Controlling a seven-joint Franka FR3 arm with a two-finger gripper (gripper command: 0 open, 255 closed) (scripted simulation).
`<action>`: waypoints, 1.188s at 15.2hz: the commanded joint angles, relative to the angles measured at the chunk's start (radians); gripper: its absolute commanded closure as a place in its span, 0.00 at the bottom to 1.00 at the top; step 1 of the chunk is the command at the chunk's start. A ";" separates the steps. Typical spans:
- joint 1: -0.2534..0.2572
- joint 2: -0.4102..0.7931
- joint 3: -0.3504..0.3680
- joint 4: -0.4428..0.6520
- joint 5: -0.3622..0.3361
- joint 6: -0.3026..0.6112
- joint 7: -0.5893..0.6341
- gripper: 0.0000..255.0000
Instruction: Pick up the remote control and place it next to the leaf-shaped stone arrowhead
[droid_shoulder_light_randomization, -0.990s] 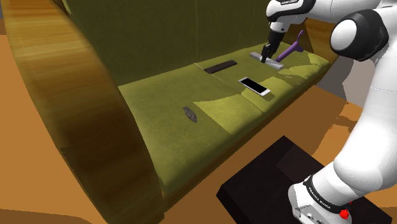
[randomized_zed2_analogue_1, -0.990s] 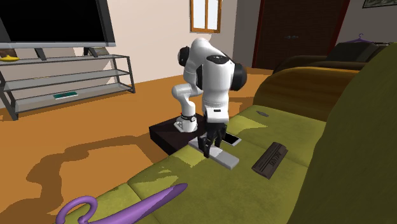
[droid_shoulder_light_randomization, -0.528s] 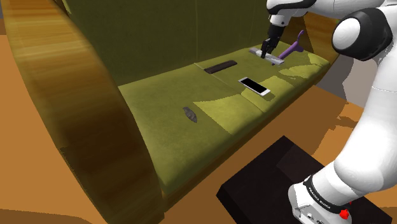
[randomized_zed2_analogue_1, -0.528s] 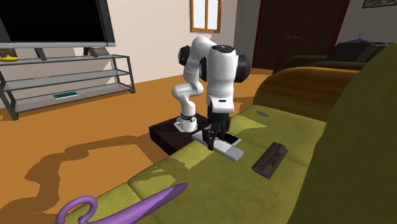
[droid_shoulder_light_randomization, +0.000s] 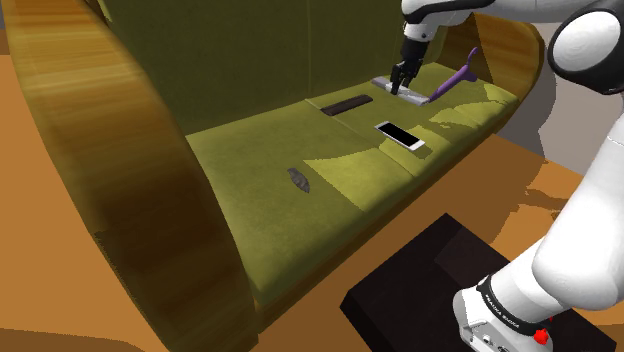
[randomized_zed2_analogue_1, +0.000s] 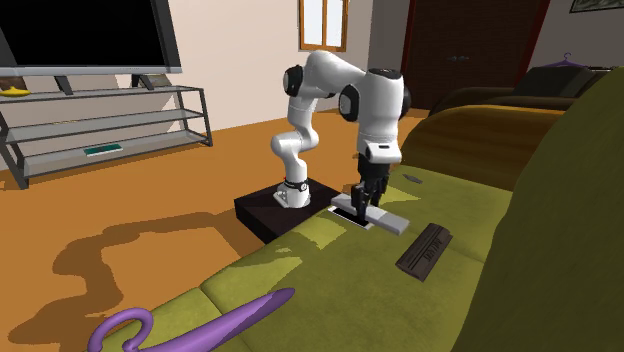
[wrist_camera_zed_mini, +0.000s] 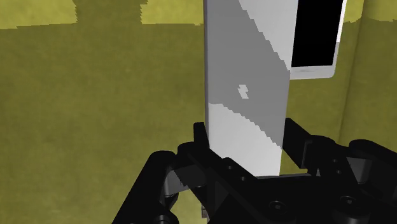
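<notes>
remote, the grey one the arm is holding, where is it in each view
Shoulder view: the remote is upper right, beyond the phone.
Second exterior view: the remote is right of centre, under the arm, over the phone.
Wrist view: the remote is central, clasped in the jaws, with the phone beside it.
Shared landmark: the phone.

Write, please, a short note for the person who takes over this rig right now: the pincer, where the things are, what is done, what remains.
Pincer: shut on the grey remote, clasped near one end.
Remote: appears lifted off the sofa seat, close to the white phone.
Arrowhead: lying on the seat, well toward the shoulder view's left, apart from the other things.
Done: grasp and lift.
Left: carry the remote across to the arrowhead, set it down beside it, open the pincer.
</notes>
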 joint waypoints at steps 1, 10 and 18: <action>0.036 -0.034 0.014 -0.046 -0.014 0.015 0.051 1.00; 0.168 -0.094 0.086 -0.120 -0.044 0.034 0.256 1.00; 0.273 -0.082 0.155 -0.100 -0.055 0.026 0.434 1.00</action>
